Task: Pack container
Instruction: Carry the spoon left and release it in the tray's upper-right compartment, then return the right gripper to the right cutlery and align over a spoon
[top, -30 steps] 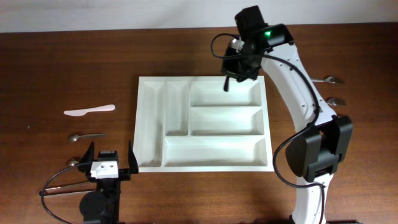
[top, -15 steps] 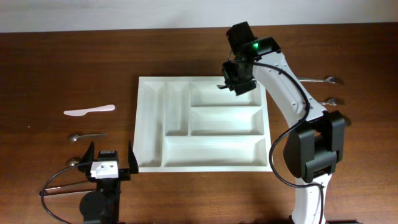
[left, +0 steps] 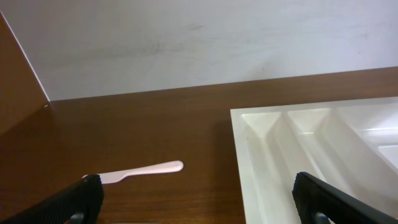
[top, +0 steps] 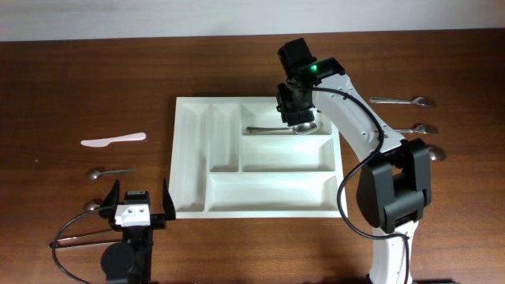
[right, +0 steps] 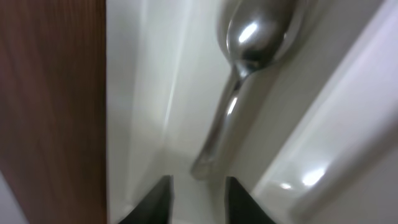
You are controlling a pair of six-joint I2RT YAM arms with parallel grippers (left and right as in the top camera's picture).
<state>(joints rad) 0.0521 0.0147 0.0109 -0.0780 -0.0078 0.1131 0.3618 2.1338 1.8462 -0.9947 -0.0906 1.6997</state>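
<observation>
The large white rectangular plastic cutlery tray (top: 189,158) lies at the middle of the dark brown wooden desk (top: 71,79). The overhead view shows a metal spoon (top: 276,130) lying flat in the far wide compartment, bowl toward the right edge, with the right gripper (right: 198,199) directly above it. Only the right wrist view shows that claw: fingertips (right: 158,198) parted, pale tray floor between them, the spoon not pinched. The left gripper (top: 140,197) sits near the front-left corner, claw spread wide on nothing. Its wrist view frames both fingers apart, with the tray's far-left corner and a pale pink plastic knife (left: 140,172) ahead. Overhead alone shows two more metal spoons (top: 110,172) by the left edge and three metal cutlery pieces (top: 414,128) by the right edge. A plain pale wall (left: 186,37) meets the desk's far edge
</observation>
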